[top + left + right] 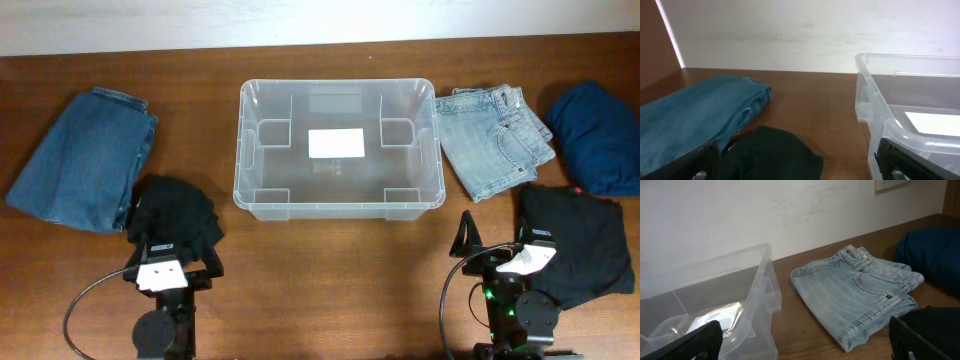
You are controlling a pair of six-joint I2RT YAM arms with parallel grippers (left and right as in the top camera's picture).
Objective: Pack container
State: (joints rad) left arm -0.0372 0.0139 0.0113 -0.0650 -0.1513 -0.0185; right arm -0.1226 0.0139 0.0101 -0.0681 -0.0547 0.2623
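Observation:
The container (pixel 262 150), a clear plastic tub with a white label on its base, stands empty at the middle of the table; it also shows in the left wrist view (pixel 900 125) and the right wrist view (pixel 740 310). My left gripper (pixel 172 252) hangs open near the front left, over the near edge of a black garment (pixel 175 212). In its own view the left gripper (pixel 800 167) straddles that black garment (pixel 772 155). My right gripper (pixel 497 240) is open at the front right, beside another black garment (pixel 575 240). Nothing sits between the right gripper (pixel 807 345) jaws.
Folded dark blue jeans (pixel 85 160) lie at the far left. Light blue jeans (pixel 495 140) lie just right of the tub, with a navy garment (pixel 600 135) beyond them at the right edge. A white wall backs the table.

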